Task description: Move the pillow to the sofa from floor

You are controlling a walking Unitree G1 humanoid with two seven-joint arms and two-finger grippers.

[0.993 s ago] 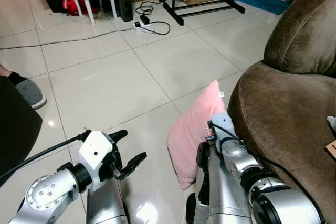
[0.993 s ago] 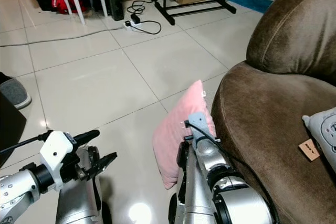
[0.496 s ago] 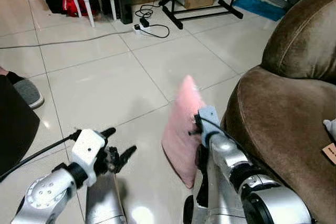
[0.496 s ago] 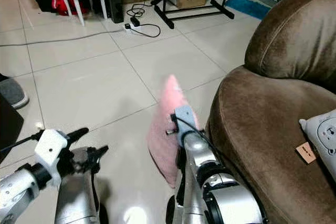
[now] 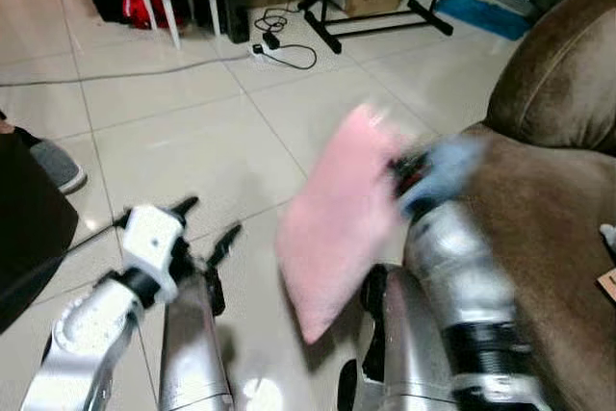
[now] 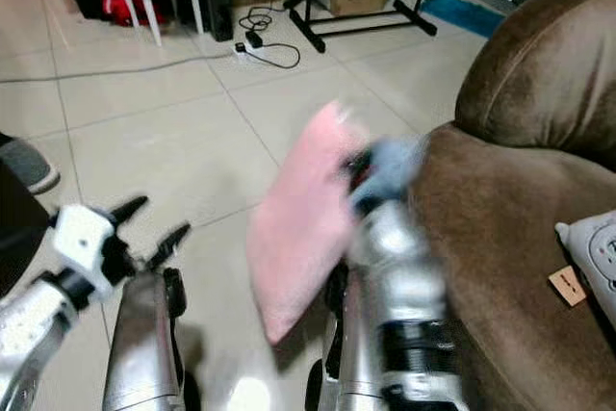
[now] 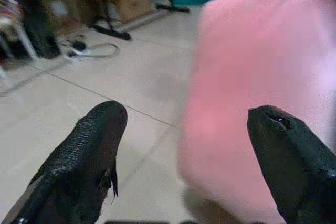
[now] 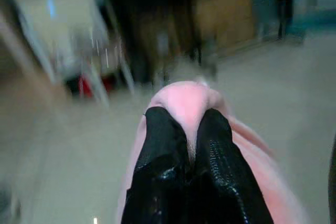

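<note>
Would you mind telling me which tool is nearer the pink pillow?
Right. The right tool is pinched shut on the pink pillow, while the left tool hangs open beside it, apart.

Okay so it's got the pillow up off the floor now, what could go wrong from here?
The right pincer pinches only a small fold at the edge of the pink pillow, so the pillow might slip free as the blurred arm swings.

The pillow hangs low beside the brown sofa, so its bottom corner could catch on the sofa's front instead of clearing it.

The open left pincer sits close to the pillow and could snag it.
</note>
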